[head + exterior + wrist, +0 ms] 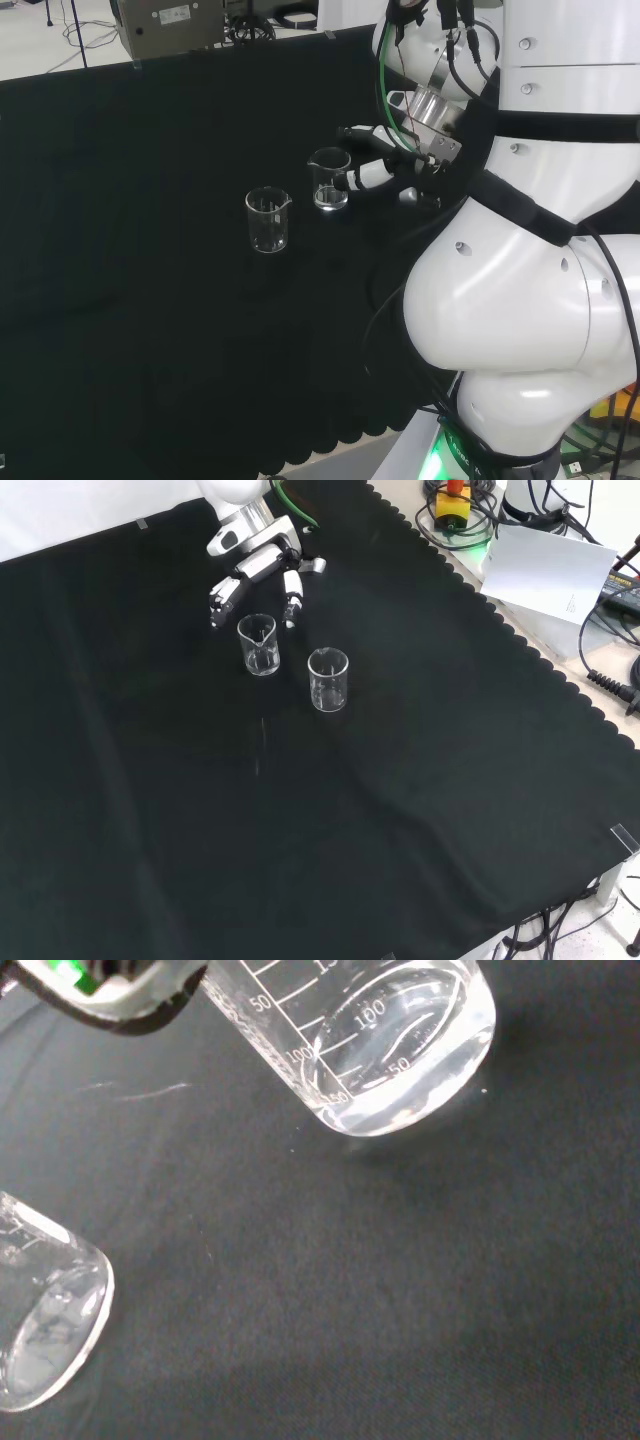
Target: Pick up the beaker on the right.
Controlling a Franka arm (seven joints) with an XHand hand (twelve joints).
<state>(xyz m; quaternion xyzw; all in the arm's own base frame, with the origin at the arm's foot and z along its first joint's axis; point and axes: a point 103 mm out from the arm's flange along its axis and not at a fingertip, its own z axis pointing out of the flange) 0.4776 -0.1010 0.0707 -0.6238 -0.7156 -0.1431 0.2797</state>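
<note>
Fingers (291,588) first: yours are spread and only gently bent, fanned on either side of the nearer beaker (258,644) in the front view, with one cluster coming down past its left rim and another past its right. From that view none of them look pressed against the glass; they bracket it without curling round it, so I'd call the hand (252,568) open and holding nothing. That spread makes sense as a pre-grasp shape, wide enough to take the beaker's wall between thumb and fingers once you close.

In the head view the same beaker (329,178) is the right-hand one of the pair, which makes it your target. It stands upright on the black cloth (150,300), and the hand (375,172) sits just beside it on its right, a white finger reaching towards the glass. Whether that finger already touches the wall, I cannot tell.

The wrist view shows the target's base (400,1050) close up, flat on the cloth, with printed graduations on its side. It looks to hold a little clear liquid; clear glass makes that hard to judge.

The second beaker (328,679) stands near the first but apart from it, also upright. In the head view it is the left one (268,220). You're approaching from the side away from it, which I judge keeps your fingers from knocking it as they close.
</note>
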